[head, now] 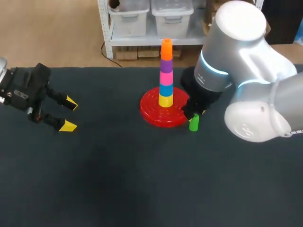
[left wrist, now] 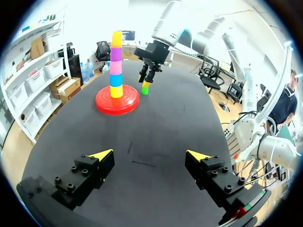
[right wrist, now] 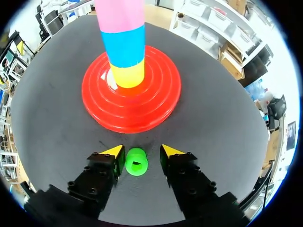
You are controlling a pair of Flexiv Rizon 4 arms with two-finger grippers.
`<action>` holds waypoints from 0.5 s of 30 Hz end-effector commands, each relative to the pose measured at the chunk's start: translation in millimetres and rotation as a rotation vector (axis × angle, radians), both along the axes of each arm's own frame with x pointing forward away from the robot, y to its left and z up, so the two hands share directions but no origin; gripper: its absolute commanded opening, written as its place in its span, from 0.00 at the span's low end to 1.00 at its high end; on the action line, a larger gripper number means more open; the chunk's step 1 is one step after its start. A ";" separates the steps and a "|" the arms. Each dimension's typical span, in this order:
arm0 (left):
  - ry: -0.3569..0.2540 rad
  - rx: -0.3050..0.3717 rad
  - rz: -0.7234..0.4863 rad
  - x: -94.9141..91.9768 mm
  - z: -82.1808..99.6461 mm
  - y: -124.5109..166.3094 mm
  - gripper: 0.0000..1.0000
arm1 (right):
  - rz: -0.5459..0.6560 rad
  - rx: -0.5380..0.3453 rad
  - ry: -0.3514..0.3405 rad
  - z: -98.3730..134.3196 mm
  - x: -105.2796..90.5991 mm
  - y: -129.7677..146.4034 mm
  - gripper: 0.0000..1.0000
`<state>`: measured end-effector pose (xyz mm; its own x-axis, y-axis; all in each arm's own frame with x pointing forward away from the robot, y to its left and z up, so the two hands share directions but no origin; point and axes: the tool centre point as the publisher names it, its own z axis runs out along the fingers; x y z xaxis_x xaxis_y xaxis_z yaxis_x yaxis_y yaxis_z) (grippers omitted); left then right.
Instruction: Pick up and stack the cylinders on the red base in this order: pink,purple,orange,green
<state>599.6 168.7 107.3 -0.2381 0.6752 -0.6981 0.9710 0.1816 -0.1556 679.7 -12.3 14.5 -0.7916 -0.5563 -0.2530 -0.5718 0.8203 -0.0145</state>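
Dark table (head: pixel 118 179): green cylinder (right wrist: pixel 136 161) beside red base (right wrist: pixel 131 90), between parted fingers of my right gripper (right wrist: pixel 142 150), seemingly touching one; left gripper (head: pixel 69 114) wide near left edge.

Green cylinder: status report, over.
Right fingers open, straddling green cylinder, upright on table beside red base. Left fingers open, well clear. Stack five high, nothing blocking.

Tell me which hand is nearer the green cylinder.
Right. The right hand, open, straddles the green cylinder; the left hand sits far off across the table.
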 end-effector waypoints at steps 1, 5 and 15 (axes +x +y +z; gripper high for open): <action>-0.003 -0.003 -0.001 -0.3 -1.2 0.9 1.00 | 0.001 0.001 -0.006 2.1 0.7 0.6 0.11; -0.003 -0.003 -0.001 -0.3 -1.2 0.9 1.00 | -0.006 0.014 -0.044 19.4 0.1 -2.2 0.00; -0.003 -0.003 -0.001 -0.3 -1.2 0.9 1.00 | -0.096 0.038 -0.239 111.1 18.3 -38.9 0.00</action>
<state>599.6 168.7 107.3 -0.2381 0.6752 -0.6981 0.9710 0.1816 -0.1556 711.4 -33.7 91.3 -0.7900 -0.4824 -0.3785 -0.4918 0.8672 -0.0788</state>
